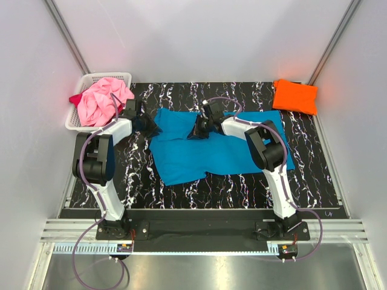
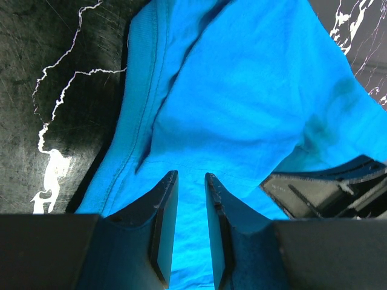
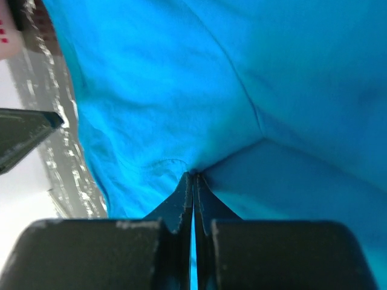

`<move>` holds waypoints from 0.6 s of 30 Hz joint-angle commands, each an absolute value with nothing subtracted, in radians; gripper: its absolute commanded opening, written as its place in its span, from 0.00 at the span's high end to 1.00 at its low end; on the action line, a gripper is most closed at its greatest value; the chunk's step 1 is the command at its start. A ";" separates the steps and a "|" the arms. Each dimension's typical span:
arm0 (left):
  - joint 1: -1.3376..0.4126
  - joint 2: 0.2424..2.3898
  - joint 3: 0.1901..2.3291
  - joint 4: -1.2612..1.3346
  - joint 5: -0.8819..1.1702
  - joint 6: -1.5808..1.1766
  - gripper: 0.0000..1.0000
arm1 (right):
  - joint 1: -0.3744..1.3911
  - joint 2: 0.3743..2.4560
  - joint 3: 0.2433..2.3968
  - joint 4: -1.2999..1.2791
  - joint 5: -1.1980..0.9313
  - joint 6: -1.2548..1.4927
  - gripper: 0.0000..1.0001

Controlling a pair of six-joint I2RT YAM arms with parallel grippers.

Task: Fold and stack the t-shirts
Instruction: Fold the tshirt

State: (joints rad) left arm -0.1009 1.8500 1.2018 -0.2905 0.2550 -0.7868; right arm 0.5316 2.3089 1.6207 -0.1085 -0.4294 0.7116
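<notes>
One pink shirt [image 1: 104,101], perhaps more, in basket [image 1: 71,121]

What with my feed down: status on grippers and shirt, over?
Right gripper shut on turquoise t-shirt. Left gripper narrow, cloth below its jaws. Orange t-shirt, basket well apart.

- Top external view: fixed high above and behind the near edge of the black, white-veined marbled surface [image 1: 314,178]. It faces down and forward from afar and takes in the whole surface.
- Left wrist view: sits behind the left tool [image 2: 190,176], very near, looking along its fingers onto the turquoise blue soft cloth t-shirt [image 2: 242,90].
- Right wrist view: sits behind the right tool [image 3: 193,176], nearer still, with the cloth filling the frame.
- Shared by all three views: that t-shirt.
</notes>
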 commanded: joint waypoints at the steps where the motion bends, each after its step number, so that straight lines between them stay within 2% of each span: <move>1: -0.095 1.848 1.209 -0.255 0.279 -0.793 0.71 | 0.560 2.214 1.598 -0.181 -0.362 0.655 1.00; 18: -0.095 1.856 1.204 -0.253 0.281 -0.798 0.71 | 0.620 2.056 1.494 -0.264 -0.158 0.591 1.00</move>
